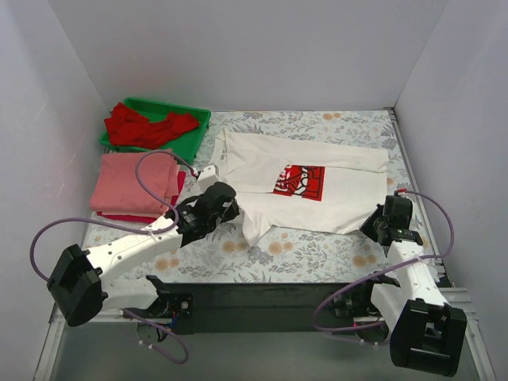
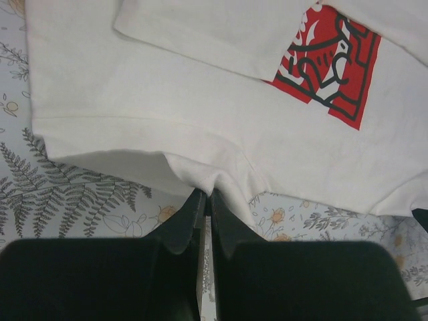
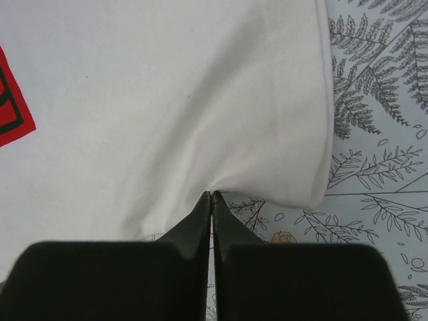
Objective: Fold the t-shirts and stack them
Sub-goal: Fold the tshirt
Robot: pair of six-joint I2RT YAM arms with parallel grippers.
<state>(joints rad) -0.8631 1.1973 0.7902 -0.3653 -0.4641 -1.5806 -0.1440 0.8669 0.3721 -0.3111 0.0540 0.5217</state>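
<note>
A cream-white t-shirt (image 1: 302, 178) with a red-and-black chest print (image 1: 300, 182) lies spread on the floral table. My left gripper (image 1: 230, 208) is shut on its near left edge; the left wrist view shows the cloth (image 2: 200, 120) pinched at the fingertips (image 2: 206, 195). My right gripper (image 1: 379, 226) is shut on the shirt's near right edge, seen pinched in the right wrist view (image 3: 211, 195) with the cloth (image 3: 167, 100) above. A folded salmon-pink t-shirt (image 1: 131, 182) lies on a crimson one (image 1: 127, 217) at the left. Bright red t-shirts (image 1: 147, 127) lie crumpled in the tray.
A green plastic tray (image 1: 197, 121) stands at the back left. White walls enclose the table on three sides. The arms' cables loop near the front edge.
</note>
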